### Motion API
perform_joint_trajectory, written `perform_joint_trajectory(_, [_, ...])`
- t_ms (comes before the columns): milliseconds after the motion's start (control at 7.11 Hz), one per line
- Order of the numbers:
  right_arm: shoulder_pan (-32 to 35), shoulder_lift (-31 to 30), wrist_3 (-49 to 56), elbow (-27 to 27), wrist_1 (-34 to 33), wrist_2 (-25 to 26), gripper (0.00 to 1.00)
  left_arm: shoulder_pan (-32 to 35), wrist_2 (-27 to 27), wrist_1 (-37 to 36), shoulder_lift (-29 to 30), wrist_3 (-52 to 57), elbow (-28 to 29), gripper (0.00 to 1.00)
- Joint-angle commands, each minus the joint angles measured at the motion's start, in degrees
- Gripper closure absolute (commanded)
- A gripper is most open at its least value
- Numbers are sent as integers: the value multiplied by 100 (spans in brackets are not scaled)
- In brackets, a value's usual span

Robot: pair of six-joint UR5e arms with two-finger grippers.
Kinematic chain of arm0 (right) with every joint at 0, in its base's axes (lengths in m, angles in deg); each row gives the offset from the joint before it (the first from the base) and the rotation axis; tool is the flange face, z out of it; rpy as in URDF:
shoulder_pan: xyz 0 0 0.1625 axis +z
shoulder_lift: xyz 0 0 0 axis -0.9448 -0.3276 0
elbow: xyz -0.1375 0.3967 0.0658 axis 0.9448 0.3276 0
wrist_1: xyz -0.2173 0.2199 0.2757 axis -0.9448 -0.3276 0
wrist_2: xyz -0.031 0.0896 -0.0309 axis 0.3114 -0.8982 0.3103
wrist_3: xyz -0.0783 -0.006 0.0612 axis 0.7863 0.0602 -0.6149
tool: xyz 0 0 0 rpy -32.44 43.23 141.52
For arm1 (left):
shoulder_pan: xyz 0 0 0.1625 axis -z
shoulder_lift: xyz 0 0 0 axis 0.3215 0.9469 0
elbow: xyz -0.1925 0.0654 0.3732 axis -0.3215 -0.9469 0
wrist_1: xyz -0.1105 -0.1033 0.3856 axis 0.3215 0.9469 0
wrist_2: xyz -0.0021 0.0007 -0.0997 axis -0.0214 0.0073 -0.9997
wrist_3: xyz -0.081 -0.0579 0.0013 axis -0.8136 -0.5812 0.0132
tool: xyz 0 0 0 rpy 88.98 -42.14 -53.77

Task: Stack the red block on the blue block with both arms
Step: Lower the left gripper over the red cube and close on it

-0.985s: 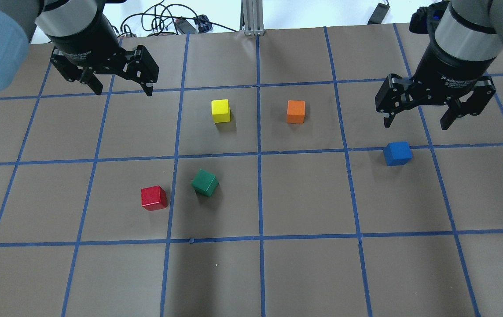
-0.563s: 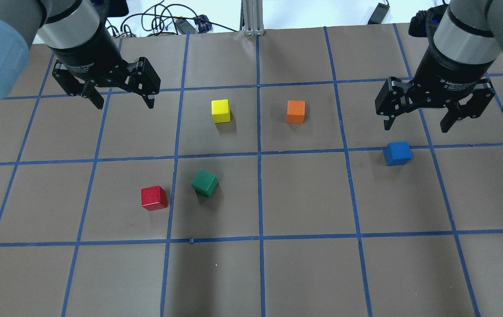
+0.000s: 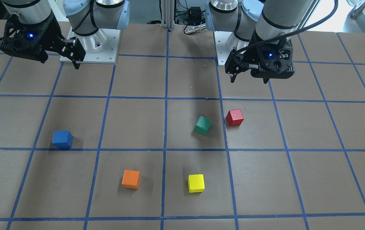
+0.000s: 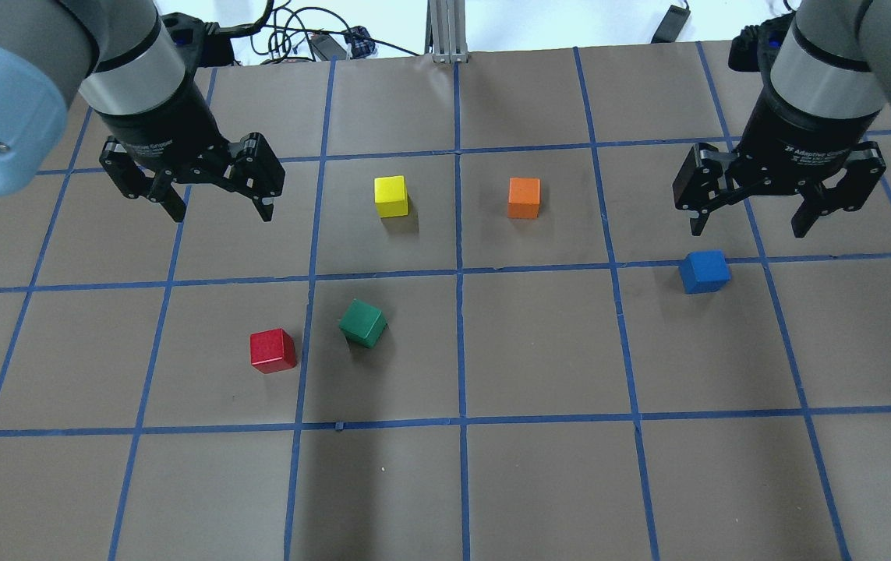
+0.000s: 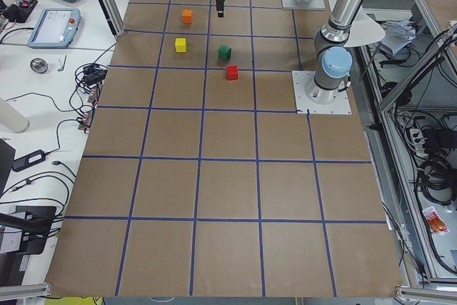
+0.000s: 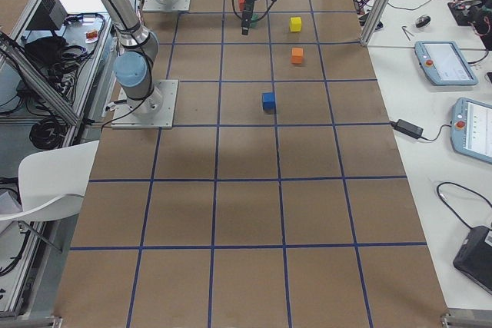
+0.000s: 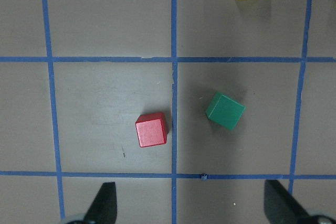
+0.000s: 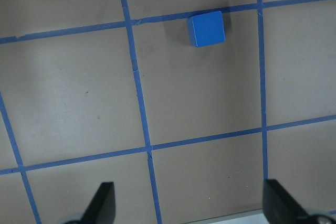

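The red block [image 4: 272, 350] sits on the brown mat beside the green cube, and it also shows in the left wrist view [image 7: 151, 129] and the front view [image 3: 234, 117]. The blue block [image 4: 704, 271] sits alone on a tape line at the right, and it also shows in the right wrist view [image 8: 207, 29]. My left gripper [image 4: 221, 212] is open and empty, up above the mat and apart from the red block. My right gripper [image 4: 747, 228] is open and empty, hovering just beyond the blue block.
A green cube [image 4: 363, 322] lies tilted right of the red block. A yellow cube [image 4: 391, 195] and an orange cube [image 4: 524, 197] sit in the middle, farther up the view. Cables [image 4: 297, 35] lie past the mat's far edge.
Both open grippers have shifted down the overhead view, the left one more, closer to the red block's square. The right one has edged nearer the blue block. No block has moved.
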Motion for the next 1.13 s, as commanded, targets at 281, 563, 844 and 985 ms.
perform_joint_trajectory(281, [0,-1,8,-2,-7,14,0,-325,-22,-1723,212,431,-1736,0])
perform_joint_trajectory(563, [0,-1,8,-2,1,15,0,-666,-40,-3021,388,510,-2773,0])
perform_joint_trajectory(844, [0,-1,8,-11,1,15,0,-694,-40,-3938,703,466,-3348,0])
perform_joint_trajectory(985, [0,-1,8,-11,10,23,0,-694,-49,-3994,809,396,-3367,0])
